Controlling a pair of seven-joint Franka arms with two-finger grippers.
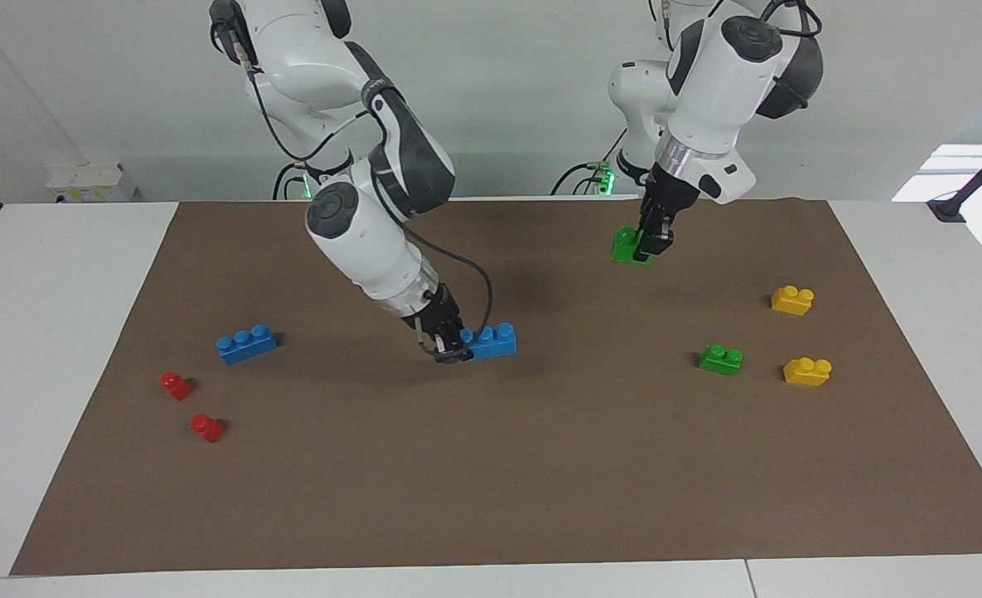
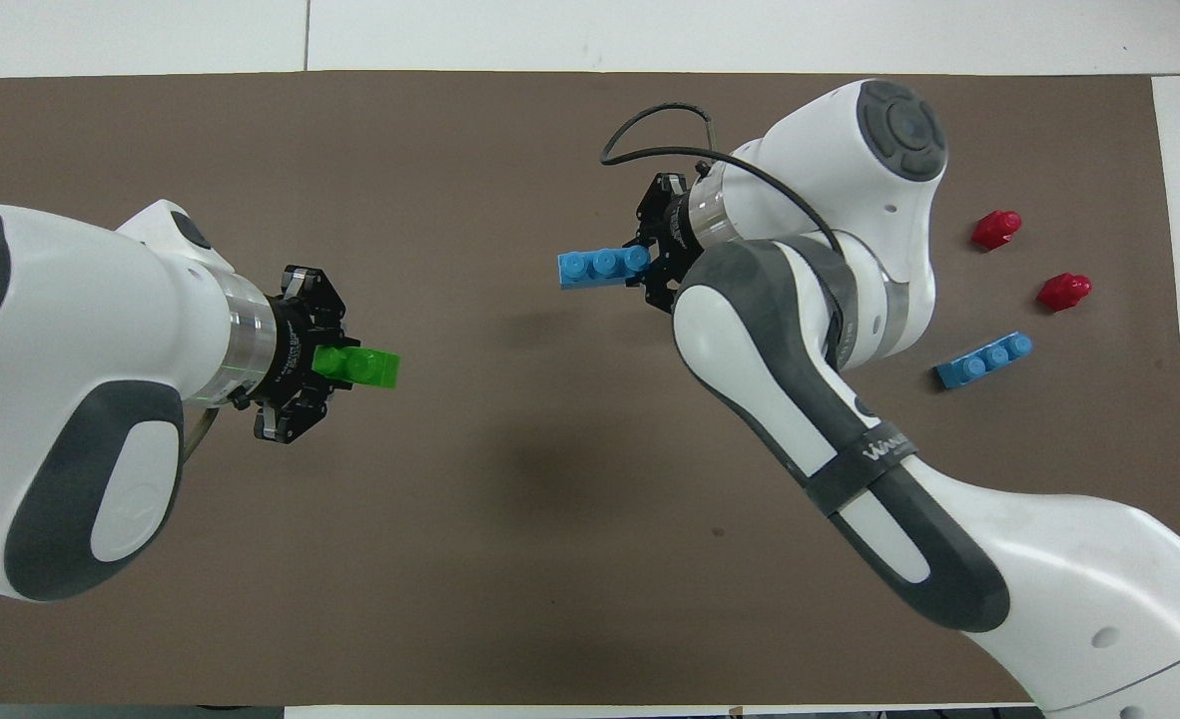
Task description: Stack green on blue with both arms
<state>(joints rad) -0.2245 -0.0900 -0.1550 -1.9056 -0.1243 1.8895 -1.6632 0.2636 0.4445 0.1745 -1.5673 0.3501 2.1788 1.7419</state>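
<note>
Here, line by line, is how we read the scene.

Left gripper (image 1: 655, 239): its fingers pinch one end of a green brick (image 1: 629, 247), leaving the rest of the brick free; we judge this grip keeps the underside clear for pressing onto studs.

Held green brick: it is in the air, over the brown mat (image 1: 491, 498) toward the left arm's end of the surface, well apart from the blue one.

Right gripper (image 1: 451, 342): its fingers clamp the end of a blue brick (image 1: 493, 340) with the studs facing up, so we take it that the open studs are offered as the landing place.

Held blue brick: near the middle of the mat, in the air; it hangs well above the mat.

Spare pieces: a second green brick (image 1: 721, 360) lies between two yellow bricks (image 1: 792, 300) and the middle of the mat; a second blue brick (image 1: 246, 344) and two red bricks (image 1: 176, 385) lie toward the right arm's end.

Stage: both bricks are gripped, the stacking not yet done; we expect the green must travel over the blue studs next.
</note>
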